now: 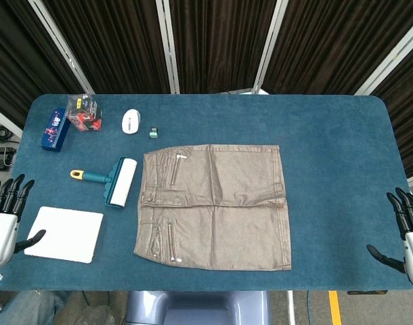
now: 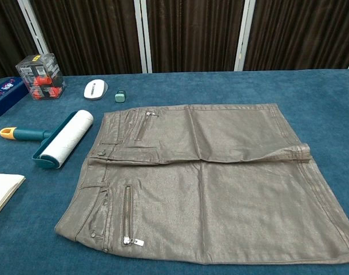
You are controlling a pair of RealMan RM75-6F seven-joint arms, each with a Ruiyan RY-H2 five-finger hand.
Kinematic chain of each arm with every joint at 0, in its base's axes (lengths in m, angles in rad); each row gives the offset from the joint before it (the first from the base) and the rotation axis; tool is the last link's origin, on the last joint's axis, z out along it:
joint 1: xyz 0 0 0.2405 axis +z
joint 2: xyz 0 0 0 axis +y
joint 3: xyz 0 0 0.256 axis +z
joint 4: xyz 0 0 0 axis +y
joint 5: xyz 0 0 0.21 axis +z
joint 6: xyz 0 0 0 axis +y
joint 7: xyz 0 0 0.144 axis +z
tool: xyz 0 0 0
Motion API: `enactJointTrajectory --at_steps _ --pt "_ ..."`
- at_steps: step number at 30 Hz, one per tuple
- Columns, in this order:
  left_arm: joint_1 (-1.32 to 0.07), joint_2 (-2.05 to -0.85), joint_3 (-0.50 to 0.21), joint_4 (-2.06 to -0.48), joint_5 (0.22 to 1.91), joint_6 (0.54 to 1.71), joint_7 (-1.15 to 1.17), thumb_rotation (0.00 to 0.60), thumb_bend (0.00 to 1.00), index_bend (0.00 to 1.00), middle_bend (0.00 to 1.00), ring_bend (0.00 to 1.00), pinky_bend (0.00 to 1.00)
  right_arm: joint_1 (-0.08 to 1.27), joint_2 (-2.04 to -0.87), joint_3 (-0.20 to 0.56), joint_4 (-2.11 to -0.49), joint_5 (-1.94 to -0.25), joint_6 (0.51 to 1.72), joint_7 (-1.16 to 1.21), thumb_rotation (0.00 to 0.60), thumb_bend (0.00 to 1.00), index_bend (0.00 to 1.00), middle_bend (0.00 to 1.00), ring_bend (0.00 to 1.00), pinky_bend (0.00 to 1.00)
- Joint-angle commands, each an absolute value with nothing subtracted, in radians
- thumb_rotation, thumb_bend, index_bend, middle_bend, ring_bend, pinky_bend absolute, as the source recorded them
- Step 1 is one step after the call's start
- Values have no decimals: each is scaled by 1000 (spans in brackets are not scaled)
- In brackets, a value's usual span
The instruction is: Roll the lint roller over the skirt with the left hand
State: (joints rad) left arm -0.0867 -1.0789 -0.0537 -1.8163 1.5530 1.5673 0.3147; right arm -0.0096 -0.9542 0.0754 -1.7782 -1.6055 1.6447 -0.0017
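A brown skirt (image 1: 214, 205) (image 2: 204, 177) lies flat in the middle of the blue table, waistband to the left. Just left of it rests the lint roller (image 1: 117, 181) (image 2: 59, 139), with a white roll, teal frame and a yellow-tipped handle pointing left. My left hand (image 1: 5, 217) hovers at the table's front left corner, fingers spread and holding nothing, well short of the roller. At the front right edge my right hand (image 1: 406, 227) is likewise spread and empty. The chest view shows neither hand.
A white pad (image 1: 65, 233) (image 2: 2, 191) lies near the left hand. Along the far left stand a blue box (image 1: 55, 128), a clear box with red contents (image 1: 84, 113) (image 2: 42, 75), a white mouse (image 1: 131, 121) (image 2: 95, 89) and a small teal object (image 1: 153, 133) (image 2: 120, 96).
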Motion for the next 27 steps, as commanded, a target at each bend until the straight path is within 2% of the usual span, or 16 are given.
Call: enactJointTrajectory --at_steps 1,7,13,17,19,27 --pt "-86 -1077 -53 -1818 1553 1566 311 600 0 0 0 0 0 -10 -955 74 -1778 -1606 1643 -3 600 0 0 0 0 0" --pt "-124 -1074 -71 -1820 1499 1487 285 600 0 0 0 0 0 -4 -956 72 -1777 -1606 1632 -4 600 0 0 0 0 0" --pt "-254 -1146 -157 -1729 1375 1311 233 600 71 0 0 0 0 10 -951 80 -1780 -1592 1609 18 600 0 0 0 0 0" --pt "-369 -1238 -223 -1598 1266 1176 245 600 163 20 0 0 0 24 -957 92 -1776 -1558 1584 0 600 0 0 0 0 0" --pt "-409 -1286 -239 -1527 1240 1137 246 600 219 68 1 0 0 30 -961 96 -1773 -1540 1569 -5 600 0 0 0 0 0" --pt "-510 -1444 -233 -1266 1190 996 211 600 320 172 62 10 60 52 -971 109 -1765 -1475 1513 -14 600 0 0 0 0 0"
